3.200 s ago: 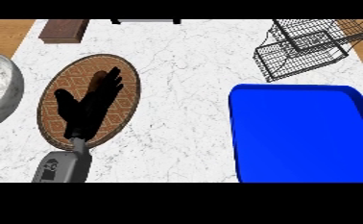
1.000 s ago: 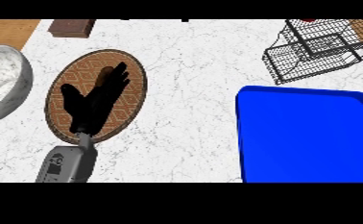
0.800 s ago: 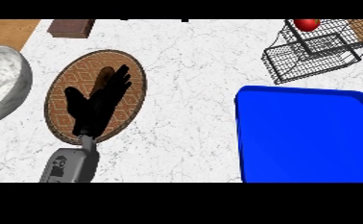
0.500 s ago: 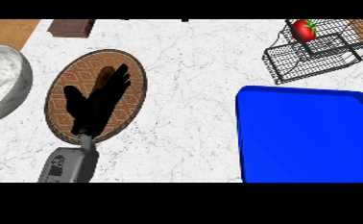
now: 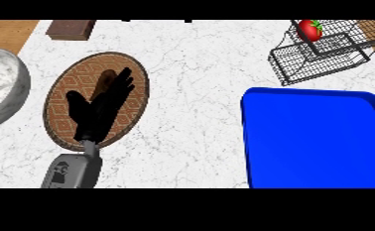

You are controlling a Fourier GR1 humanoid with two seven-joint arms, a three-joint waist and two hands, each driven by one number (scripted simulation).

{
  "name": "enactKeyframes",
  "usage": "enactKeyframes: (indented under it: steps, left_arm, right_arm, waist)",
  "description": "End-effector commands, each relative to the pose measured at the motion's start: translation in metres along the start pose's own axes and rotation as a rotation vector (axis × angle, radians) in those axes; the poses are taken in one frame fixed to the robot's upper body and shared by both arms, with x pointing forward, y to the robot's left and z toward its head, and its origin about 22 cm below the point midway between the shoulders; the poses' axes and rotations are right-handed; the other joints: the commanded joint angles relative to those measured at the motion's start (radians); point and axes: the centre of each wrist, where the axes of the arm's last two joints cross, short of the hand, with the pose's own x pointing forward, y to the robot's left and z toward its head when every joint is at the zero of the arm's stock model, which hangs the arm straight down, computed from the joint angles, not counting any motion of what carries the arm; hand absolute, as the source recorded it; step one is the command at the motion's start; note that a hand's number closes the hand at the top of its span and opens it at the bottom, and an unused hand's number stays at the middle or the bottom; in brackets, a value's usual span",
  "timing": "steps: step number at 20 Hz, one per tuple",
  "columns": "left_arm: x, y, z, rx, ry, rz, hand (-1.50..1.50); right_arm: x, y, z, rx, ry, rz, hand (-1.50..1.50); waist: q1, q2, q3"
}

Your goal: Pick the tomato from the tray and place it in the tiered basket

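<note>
Tomato (image 5: 310, 29): we see it inside the wire tiered basket (image 5: 322, 61), upper tier
Tray (image 5: 311, 138): blue, near the basket
Left hand (image 5: 102, 108): fingers straight, over the brown woven mat (image 5: 66, 88)

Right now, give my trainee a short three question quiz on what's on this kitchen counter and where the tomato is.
1. True or false: the tomato lies on the blue tray.
2. Multiple choice: the left hand shows over which item? A. the wire tiered basket B. the brown patterned plate C. the blue tray
3. Fill in: the left hand's fingers are straight, so the hand is ____.

Key:
1. False; it sits in the wire tiered basket near the far right corner.
2. B.
3. Open.
</note>
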Motion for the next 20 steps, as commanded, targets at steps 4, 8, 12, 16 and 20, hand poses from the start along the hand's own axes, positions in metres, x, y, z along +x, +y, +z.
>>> enactKeyframes:
  steps: [4,8,12,16,20]
  left_arm:
    - [-0.007,-0.006,0.004,-0.004,-0.005,0.008,0.0]
    - [0.002,0.002,0.004,0.007,-0.007,-0.009,0.0]
    - [-0.004,0.008,0.007,0.004,-0.009,-0.009,0.0]
    - [0.003,0.005,0.001,0.002,-0.027,0.001,0.0]
    - [0.005,0.007,0.003,-0.005,0.002,0.026,0.0]
  right_arm:
    - [-0.02,-0.13,0.046,0.028,0.016,0.035,-1.5]
    - [-0.014,-0.186,0.075,0.124,0.039,0.073,-1.5]
    - [-0.015,-0.228,0.107,0.16,0.027,0.099,-1.5]
    - [-0.003,-0.255,0.126,0.153,0.037,0.107,-1.5]
    - [-0.009,-0.265,0.138,0.148,0.035,0.106,-1.5]
  waist:
    - [-0.007,0.004,0.003]
    - [-0.011,0.001,0.004]
    - [-0.006,0.006,0.006]
    - [0.0,0.011,0.009]
    - [0.0,0.009,0.011]
